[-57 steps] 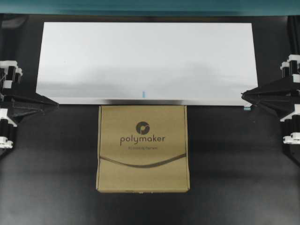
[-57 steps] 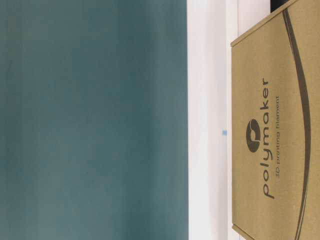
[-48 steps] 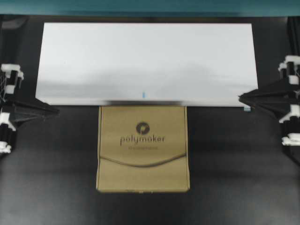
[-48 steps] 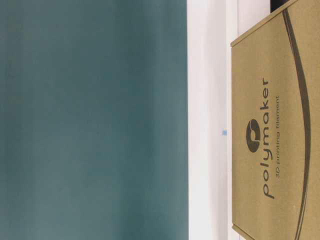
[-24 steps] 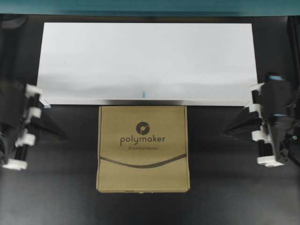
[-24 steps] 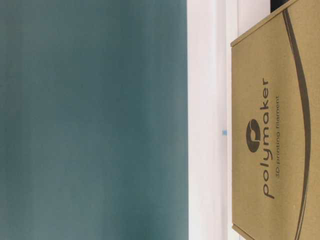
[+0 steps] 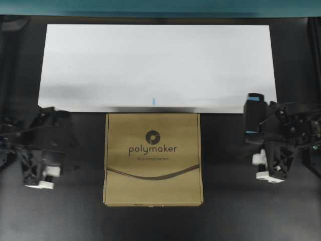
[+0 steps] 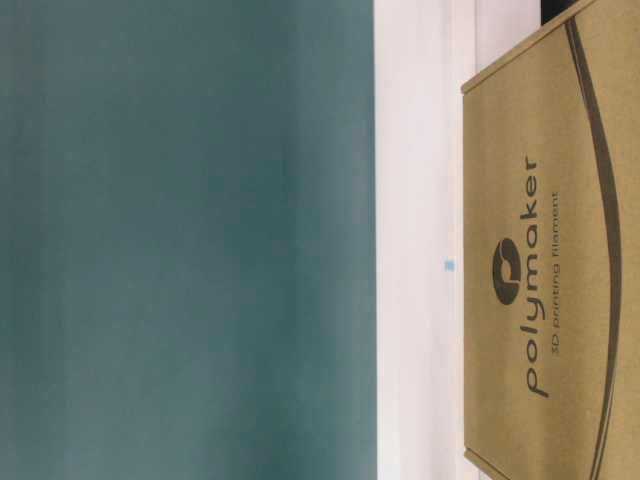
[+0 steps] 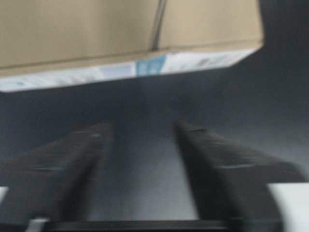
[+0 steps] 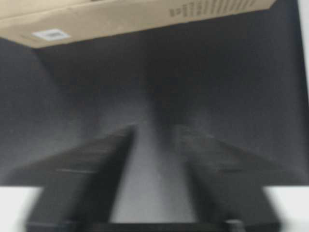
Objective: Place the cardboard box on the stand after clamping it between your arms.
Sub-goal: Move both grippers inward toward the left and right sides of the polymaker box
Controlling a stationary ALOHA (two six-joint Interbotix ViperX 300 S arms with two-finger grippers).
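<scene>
The cardboard box [image 7: 153, 158] lies flat on the dark table, its far edge against the front edge of the white stand [image 7: 158, 68]. It also shows in the table-level view [image 8: 550, 270], with the stand [image 8: 415, 250] behind it. My left gripper [image 7: 64, 144] is to the left of the box, apart from it. My right gripper [image 7: 249, 135] is to the right of the box, also apart. In the left wrist view the gripper [image 9: 142, 126] is open and empty, facing the box's side [image 9: 125, 29]. In the right wrist view the gripper [image 10: 153, 129] is open and empty, facing the box [image 10: 120, 19].
A small blue mark [image 7: 153, 101] sits at the middle of the stand's front edge. A teal wall [image 8: 180, 240] runs behind the stand. Dark table [image 7: 225, 211] surrounds the box on three sides.
Both arms have swung in from the outer edges of the overhead view toward the box's sides. The box and stand have not moved.
</scene>
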